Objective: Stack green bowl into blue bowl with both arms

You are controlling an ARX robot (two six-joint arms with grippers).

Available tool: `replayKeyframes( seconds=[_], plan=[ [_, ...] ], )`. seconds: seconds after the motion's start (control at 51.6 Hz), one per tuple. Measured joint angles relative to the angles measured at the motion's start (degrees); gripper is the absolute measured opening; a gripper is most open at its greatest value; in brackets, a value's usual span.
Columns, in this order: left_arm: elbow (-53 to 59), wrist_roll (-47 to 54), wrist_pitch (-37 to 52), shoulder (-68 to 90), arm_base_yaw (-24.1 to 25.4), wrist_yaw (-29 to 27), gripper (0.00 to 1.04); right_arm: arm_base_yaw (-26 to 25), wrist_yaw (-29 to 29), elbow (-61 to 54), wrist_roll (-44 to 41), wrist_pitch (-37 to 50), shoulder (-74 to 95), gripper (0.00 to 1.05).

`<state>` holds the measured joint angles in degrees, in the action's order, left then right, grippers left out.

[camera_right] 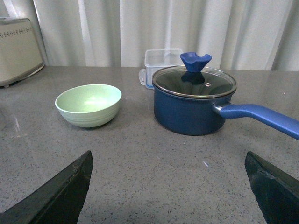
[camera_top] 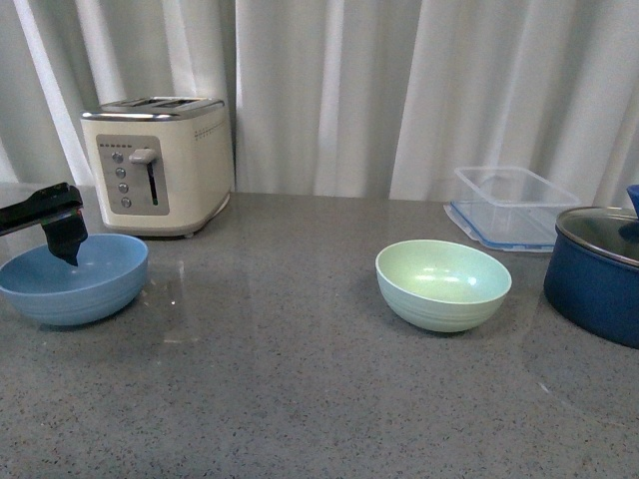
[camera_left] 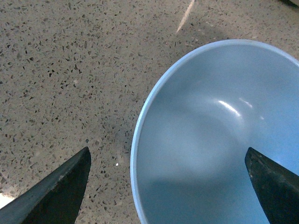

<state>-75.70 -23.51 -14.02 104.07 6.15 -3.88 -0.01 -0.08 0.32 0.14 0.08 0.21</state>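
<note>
The blue bowl (camera_top: 72,281) sits upright at the left of the grey counter. My left gripper (camera_top: 62,239) hangs open just over its rim. In the left wrist view the bowl's rim (camera_left: 140,121) runs between the two spread fingers, one finger (camera_left: 58,189) over the counter and the other (camera_left: 275,184) over the bowl's inside. The green bowl (camera_top: 442,283) stands upright right of centre; it also shows in the right wrist view (camera_right: 88,105). My right gripper (camera_right: 168,186) is open and empty over bare counter, well short of the green bowl, and is out of the front view.
A cream toaster (camera_top: 160,165) stands behind the blue bowl. A clear plastic container (camera_top: 511,205) sits at the back right. A dark navy pot with a glass lid (camera_top: 599,269) stands at the right edge, its long blue handle (camera_right: 261,119) sticking out sideways. White curtains hang behind.
</note>
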Motion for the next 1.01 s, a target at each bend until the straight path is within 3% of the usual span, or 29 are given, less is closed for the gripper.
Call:
replayKeyframes(
  seconds=[0.078, 0.194, 0.31, 0.407, 0.659, 0.833, 1.008],
  plan=[
    [-0.5, -0.3, 0.1, 0.9, -0.2, -0.1, 0.98, 0.0, 0.0, 0.0, 0.0, 0.0, 0.0, 0.95],
    [-0.8, -0.3, 0.1, 1.9, -0.2, -0.9, 0.83, 0.0, 0.0, 0.0, 0.0, 0.0, 0.0, 0.95],
    [-1.3, -0.4, -0.1, 2.6, -0.2, -0.7, 0.6, 0.0, 0.0, 0.0, 0.0, 0.0, 0.0, 0.95],
    [-1.5, -0.4, -0.1, 2.7, -0.2, -0.6, 0.48, 0.0, 0.0, 0.0, 0.0, 0.0, 0.0, 0.95],
    [-2.2, -0.7, -0.3, 2.1, -0.3, 1.1, 0.04, 0.0, 0.0, 0.0, 0.0, 0.0, 0.0, 0.95],
    [-2.3, -2.2, -1.2, -4.0, -3.6, 2.6, 0.04, 0.0, 0.0, 0.0, 0.0, 0.0, 0.0, 0.95],
    [-5.2, -2.8, -2.0, -6.1, -12.7, 1.3, 0.04, 0.0, 0.0, 0.0, 0.0, 0.0, 0.0, 0.95]
  ],
)
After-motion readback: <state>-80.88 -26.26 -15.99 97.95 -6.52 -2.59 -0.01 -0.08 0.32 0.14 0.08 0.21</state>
